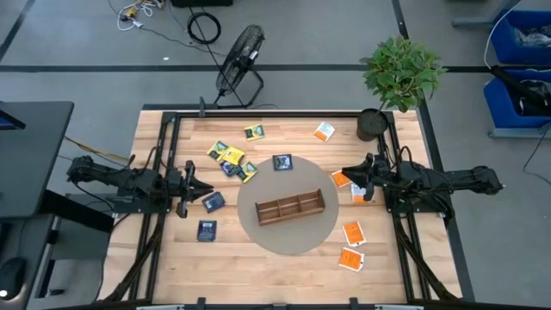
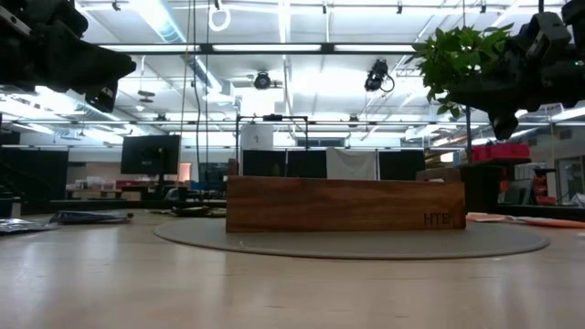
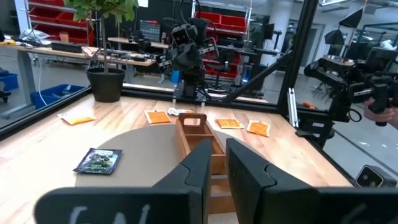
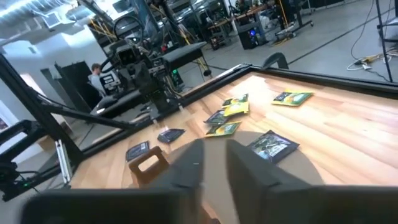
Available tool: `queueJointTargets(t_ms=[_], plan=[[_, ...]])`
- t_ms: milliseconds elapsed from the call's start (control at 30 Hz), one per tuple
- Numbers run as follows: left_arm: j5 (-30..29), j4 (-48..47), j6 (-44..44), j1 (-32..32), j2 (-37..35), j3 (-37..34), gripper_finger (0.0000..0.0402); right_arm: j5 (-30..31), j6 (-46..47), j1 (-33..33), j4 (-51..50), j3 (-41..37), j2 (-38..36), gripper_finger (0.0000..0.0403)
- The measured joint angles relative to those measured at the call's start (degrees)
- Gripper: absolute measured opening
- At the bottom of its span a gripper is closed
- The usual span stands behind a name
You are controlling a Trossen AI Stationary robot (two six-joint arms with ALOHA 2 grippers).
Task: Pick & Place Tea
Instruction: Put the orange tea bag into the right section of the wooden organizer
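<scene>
The tea lies as small flat sachets scattered on the wooden table: yellow-and-green ones (image 1: 226, 155), dark ones (image 1: 213, 201) (image 1: 282, 162) and orange-and-white ones (image 1: 352, 232) (image 1: 324, 131). The brown three-compartment tray (image 1: 290, 207) stands on a round grey mat (image 1: 288, 243) in the middle. My left gripper (image 1: 200, 188) hovers level at the table's left, pointing at the tray, its fingers (image 3: 198, 163) close together with nothing between them. My right gripper (image 1: 346, 175) hovers level at the right, above orange sachets (image 1: 342, 181), its fingers (image 4: 189, 163) likewise close together and holding nothing.
A potted plant (image 1: 392, 77) stands at the table's far right corner, and a black fan (image 1: 239, 65) sits on the floor beyond the far edge. Black frame rails (image 1: 164, 164) run along the table's sides. A person (image 4: 96, 74) is in the room behind.
</scene>
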Motion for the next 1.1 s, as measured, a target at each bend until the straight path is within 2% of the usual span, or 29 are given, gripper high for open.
queueJointTargets(t_ms=[67,233,367,467,600,767,1100], plan=[[-0.02,0.00,0.47,0.00,-0.02,0.02,0.0051,-1.67,1.27,0.01,-0.17,0.01,0.00,0.0013],[-0.02,0.00,0.72,0.00,-0.02,-0.01,0.0051,-7.00,5.61,1.87,-0.48,0.12,0.03,0.0015],[0.00,0.00,0.70,0.00,-0.02,0.01,0.0051,-4.32,5.84,5.20,-1.26,2.31,2.40,0.0005],[0.00,0.00,0.70,0.00,-0.02,0.00,0.0051,-1.63,5.22,7.14,-5.75,6.47,5.64,0.0006],[0.00,0.00,0.70,0.00,-0.01,0.02,0.0051,0.08,6.06,9.61,-12.58,12.42,12.22,0.0006],[0.00,0.00,0.72,0.00,-0.02,-0.01,0.0051,-0.74,6.29,13.98,-13.95,18.26,22.63,0.0005],[0.00,0.00,0.73,0.00,-0.02,0.00,0.0051,-1.12,9.12,26.60,-22.29,33.17,44.68,0.0005]])
